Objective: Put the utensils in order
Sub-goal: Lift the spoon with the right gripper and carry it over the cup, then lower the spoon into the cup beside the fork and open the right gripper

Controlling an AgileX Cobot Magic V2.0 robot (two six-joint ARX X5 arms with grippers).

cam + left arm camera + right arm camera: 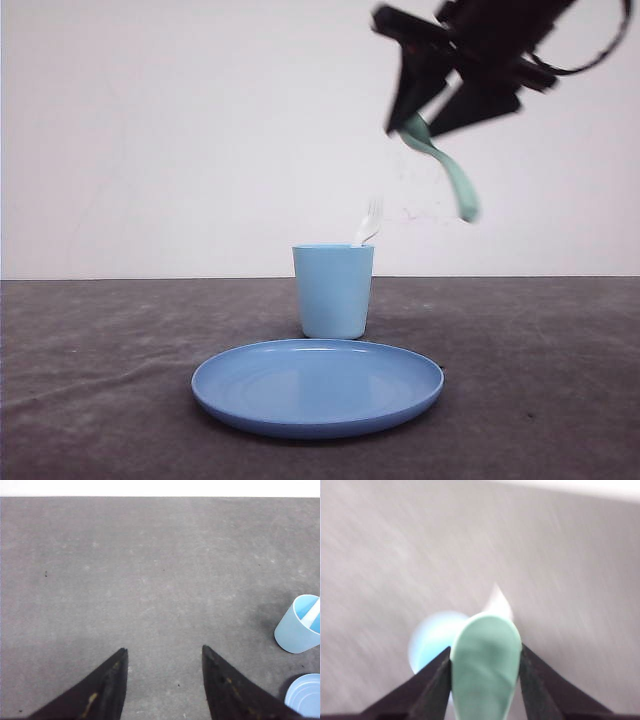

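Observation:
High at the upper right of the front view, my right gripper (425,122) is shut on the mint-green spoon (448,168), which hangs down to the right, above and right of the light blue cup (333,291). The white fork (369,223) stands in that cup, tines up. In the blurred right wrist view the spoon (485,667) sits between the fingers of the right gripper (486,652), with the cup (432,640) and fork (498,602) below it. My left gripper (164,651) is open over bare table, with the cup (298,625) off to one side.
A round blue plate (317,386) lies on the dark grey table (100,380) in front of the cup. The plate's rim (305,696) shows beside my left gripper. A white wall stands behind the table.

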